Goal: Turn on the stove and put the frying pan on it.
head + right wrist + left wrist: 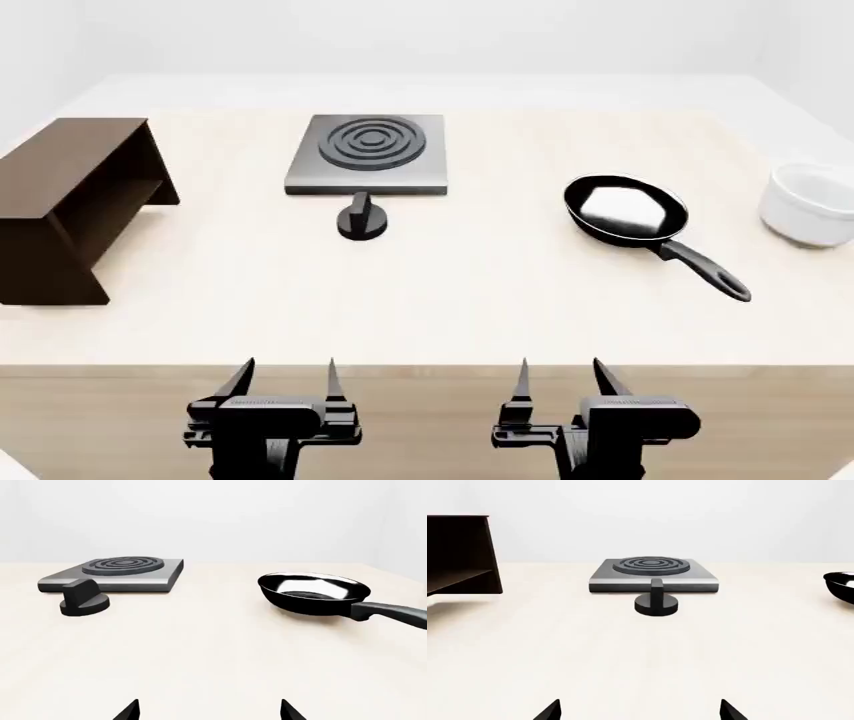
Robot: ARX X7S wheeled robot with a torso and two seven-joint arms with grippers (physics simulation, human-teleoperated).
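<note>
The stove point(366, 152) is a flat grey plate with ringed burner, at the table's far middle; its black round knob point(362, 221) sits just in front of it. The stove point(652, 572) and knob point(656, 603) lie straight ahead in the left wrist view. The frying pan point(623, 212), black with a glossy inside, rests to the right, its long handle point(705, 271) pointing toward the near right. The right wrist view shows the pan point(313, 594) and the knob point(83, 601). My left gripper point(284, 380) and right gripper point(561, 380) both stand open and empty at the near table edge.
A brown wooden shelf point(70, 205) stands at the left side of the table. A white bowl point(809, 205) sits at the far right edge. The pale table point(467, 300) stretches between my grippers and the objects.
</note>
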